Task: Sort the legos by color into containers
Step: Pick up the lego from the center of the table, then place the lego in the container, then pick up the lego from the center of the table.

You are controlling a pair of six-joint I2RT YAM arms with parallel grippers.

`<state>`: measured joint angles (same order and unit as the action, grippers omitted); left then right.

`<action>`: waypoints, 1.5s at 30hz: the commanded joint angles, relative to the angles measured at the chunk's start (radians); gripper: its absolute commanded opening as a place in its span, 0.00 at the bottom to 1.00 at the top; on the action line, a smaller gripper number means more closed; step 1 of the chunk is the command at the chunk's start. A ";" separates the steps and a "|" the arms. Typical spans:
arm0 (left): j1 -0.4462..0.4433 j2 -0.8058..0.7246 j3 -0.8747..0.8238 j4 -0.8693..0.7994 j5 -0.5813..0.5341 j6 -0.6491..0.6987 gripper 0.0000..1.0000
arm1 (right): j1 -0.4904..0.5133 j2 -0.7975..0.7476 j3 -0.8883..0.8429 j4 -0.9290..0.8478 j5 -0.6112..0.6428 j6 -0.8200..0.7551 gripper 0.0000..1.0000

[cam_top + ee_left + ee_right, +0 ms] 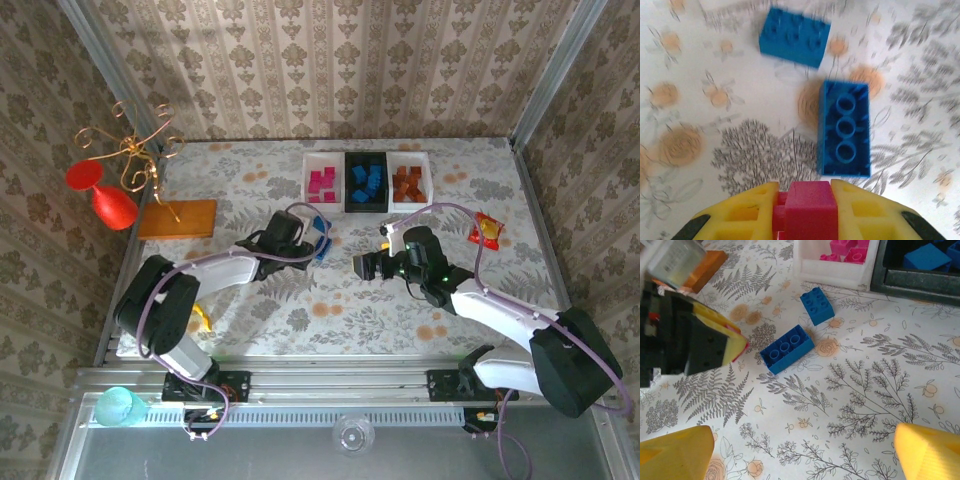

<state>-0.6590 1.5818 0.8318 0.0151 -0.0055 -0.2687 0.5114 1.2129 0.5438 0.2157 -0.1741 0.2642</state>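
Pink brick (809, 212) is pinched between the jaws of the left end effector (805, 190), which are closed right onto it. It sits low over the middle of the surface (300, 310), a short way in front of the trays.

Most of the sorting looks done to me. Along the far edge of the surface are the three containers in a row. The left white tray (306, 176) has pink legos (323, 183) in it, the black tray (366, 208) in the middle has blue legos (366, 180), and the right white tray (429, 180) has the orange-brown legos (407, 183).

What's left, as far as I can see:
- the pink one in the grip, which I'd guess belongs in the left white tray
- two loose blue bricks lying on the surface just in front of that tray, the long blue brick (844, 129) studs-down and the other blue brick (795, 36) a bit further toward the trays

The two are near each other but not touching. I can't spot any loose orange-brown ones.

The right end effector (800, 455) hangs over the middle of the surface with its jaws spread wide and nothing in them, looking toward those two blue bricks.

So roughly three bricks to go, I reckon.
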 commanded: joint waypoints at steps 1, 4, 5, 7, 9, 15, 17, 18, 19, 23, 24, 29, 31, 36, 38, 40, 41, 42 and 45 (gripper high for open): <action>0.018 -0.027 0.032 0.062 -0.021 -0.015 0.15 | 0.006 -0.022 0.021 0.035 -0.020 -0.012 0.94; 0.038 0.017 0.106 0.071 -0.006 -0.015 0.15 | 0.009 -0.026 0.025 0.022 0.063 0.005 0.94; 0.045 0.039 0.137 0.077 0.003 -0.014 0.15 | 0.011 -0.028 0.024 0.029 0.089 0.009 0.94; 0.057 0.084 0.202 0.084 0.011 -0.013 0.15 | 0.020 -0.040 0.007 0.062 0.142 0.011 0.94; 0.070 0.139 0.278 0.087 0.020 -0.005 0.16 | 0.035 -0.064 -0.027 0.117 0.194 -0.004 0.95; 0.115 0.349 0.516 0.051 0.037 0.007 0.16 | 0.068 -0.147 -0.075 0.158 0.337 -0.051 0.96; 0.131 0.415 0.586 0.043 0.049 -0.005 0.17 | 0.072 -0.163 -0.079 0.151 0.364 -0.052 0.96; 0.138 0.449 0.625 0.037 0.054 -0.008 0.18 | 0.072 -0.166 -0.075 0.142 0.375 -0.054 0.96; 0.142 0.475 0.662 0.021 0.062 -0.011 0.19 | 0.072 -0.165 -0.072 0.130 0.384 -0.054 0.96; 0.153 0.547 0.801 -0.059 0.082 -0.015 0.37 | 0.071 -0.148 -0.046 0.081 0.402 -0.050 0.96; 0.153 0.542 0.810 -0.066 0.083 -0.012 0.42 | 0.072 -0.143 -0.041 0.074 0.400 -0.047 0.96; 0.151 0.400 0.690 -0.011 0.083 -0.003 0.58 | 0.072 -0.122 -0.023 0.049 0.376 -0.044 0.96; 0.147 0.321 0.588 0.013 0.085 0.002 0.61 | 0.072 -0.109 -0.010 0.023 0.372 -0.042 0.96; 0.117 0.114 0.263 0.103 0.085 -0.003 0.66 | 0.072 -0.080 0.020 -0.025 0.348 -0.042 0.97; 0.097 0.054 0.161 0.114 0.094 0.006 0.69 | 0.072 -0.071 0.025 -0.030 0.322 -0.044 0.97; 0.065 0.011 0.091 0.113 0.092 0.026 0.72 | 0.072 -0.059 0.028 -0.031 0.308 -0.043 0.97; 0.048 0.001 0.069 0.105 0.088 0.042 0.73 | 0.071 -0.052 0.030 -0.033 0.305 -0.042 0.97; 0.031 -0.002 0.061 0.085 0.078 0.061 0.75 | 0.072 -0.045 0.033 -0.036 0.303 -0.040 0.98; -0.013 0.028 0.073 0.037 0.043 0.098 0.77 | 0.072 -0.027 0.045 -0.053 0.305 -0.039 0.97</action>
<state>-0.6468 1.6039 0.8963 0.0731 0.0628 -0.2295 0.5755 1.1702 0.5533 0.1951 0.1486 0.2302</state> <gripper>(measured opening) 0.767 0.975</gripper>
